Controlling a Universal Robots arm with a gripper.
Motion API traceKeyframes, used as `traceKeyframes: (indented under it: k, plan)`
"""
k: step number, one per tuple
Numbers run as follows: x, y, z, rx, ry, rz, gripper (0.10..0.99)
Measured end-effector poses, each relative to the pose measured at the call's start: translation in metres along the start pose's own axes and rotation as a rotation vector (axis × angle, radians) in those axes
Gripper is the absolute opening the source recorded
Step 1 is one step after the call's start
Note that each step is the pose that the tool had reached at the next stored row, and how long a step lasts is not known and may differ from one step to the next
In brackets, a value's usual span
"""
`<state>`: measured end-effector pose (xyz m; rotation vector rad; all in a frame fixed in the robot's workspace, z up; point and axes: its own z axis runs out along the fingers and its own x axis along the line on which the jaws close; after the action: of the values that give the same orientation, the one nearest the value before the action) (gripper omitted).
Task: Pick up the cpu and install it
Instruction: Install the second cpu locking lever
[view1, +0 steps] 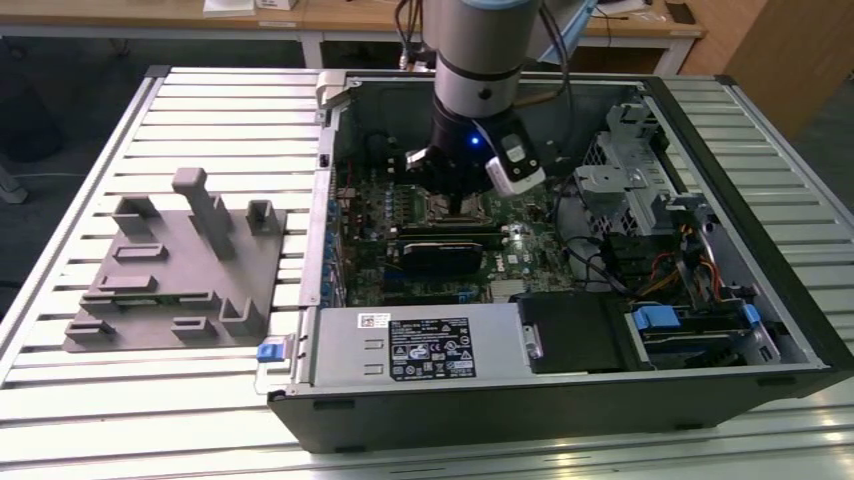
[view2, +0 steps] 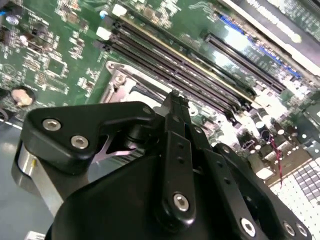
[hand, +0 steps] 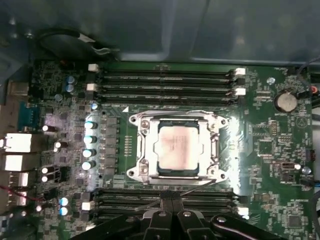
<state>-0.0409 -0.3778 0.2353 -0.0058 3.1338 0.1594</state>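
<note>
Open computer case (view1: 747, 330) lies flat on slatted table (view1: 80, 400); green motherboard (hand: 260, 135) inside, with black drive bay (view1: 574, 335). Grey fixture (view1: 174, 265) on table toward exterior view's left, outside case, well apart from arm. First wrist view: cpu (hand: 176, 147) seated in metal socket frame (hand: 137, 150), between memory slot rows (hand: 165, 80). Gripper (view1: 466, 212) low over socket area; fingers drawn together, tips touching, holding nothing, just beside socket frame in both wrist views.
</note>
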Motion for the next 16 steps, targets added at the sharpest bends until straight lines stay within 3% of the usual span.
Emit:
traceKeyframes:
  k: [3,10,16]
  plan:
    - [0.0052,-0.0002,0.0017,0.000,0.0000,0.000,0.106]
    - [0.0058,-0.0016,0.0137,-0.002,0.0010,0.000,0.106]
    - [0.0059,-0.0076,0.0156,-0.032,0.0015,0.000,0.106]
